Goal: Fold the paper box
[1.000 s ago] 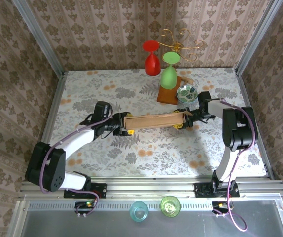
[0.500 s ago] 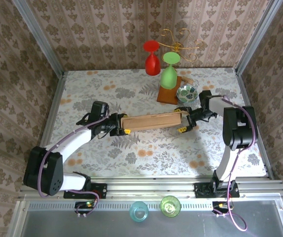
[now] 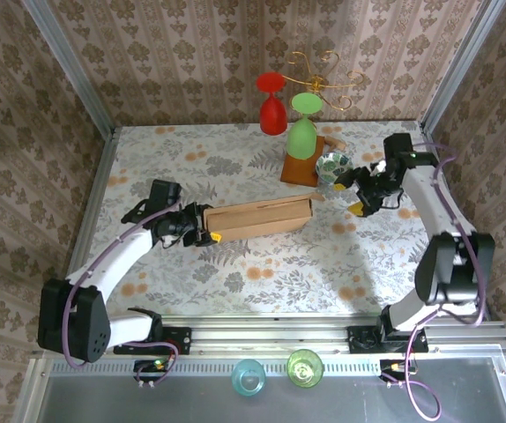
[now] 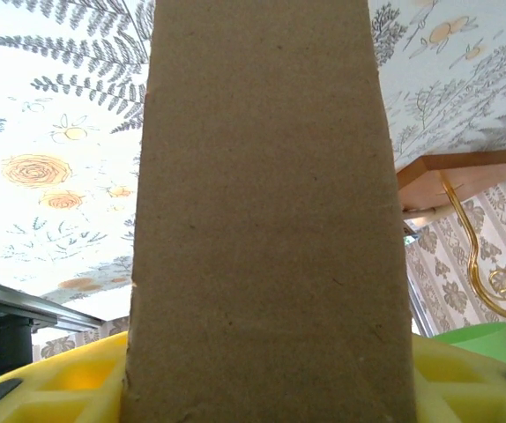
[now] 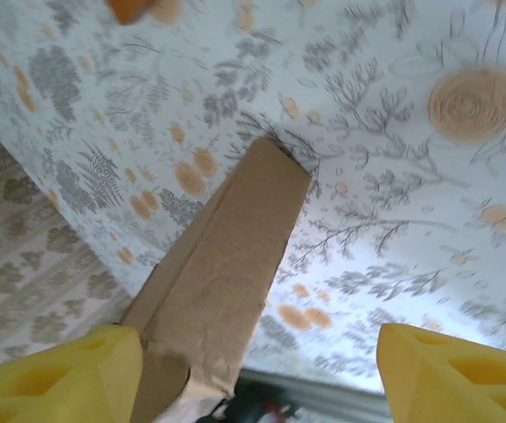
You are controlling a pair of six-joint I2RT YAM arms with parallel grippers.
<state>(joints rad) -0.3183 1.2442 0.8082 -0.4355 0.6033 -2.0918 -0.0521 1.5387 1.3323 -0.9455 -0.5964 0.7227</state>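
The left fingers (image 4: 50,383) are clamped on the left end of the paper box (image 3: 257,218), about half open, with a yellow finger against each face of the cardboard. The right fingers (image 5: 447,370) stand wide apart and hold nothing; they hang clear of the box's right end, near a small patterned bowl (image 3: 332,165). The box is a long, narrow, plain brown slab stretched across the middle of the floral tabletop (image 3: 191,159), its right end free.

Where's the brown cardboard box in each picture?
Top external: the paper box lies sideways in the middle.
Left wrist: the paper box rises up the middle, very close.
Right wrist: the paper box slants up from the bottom left.
Shared landmark: the flowery tablecloth.
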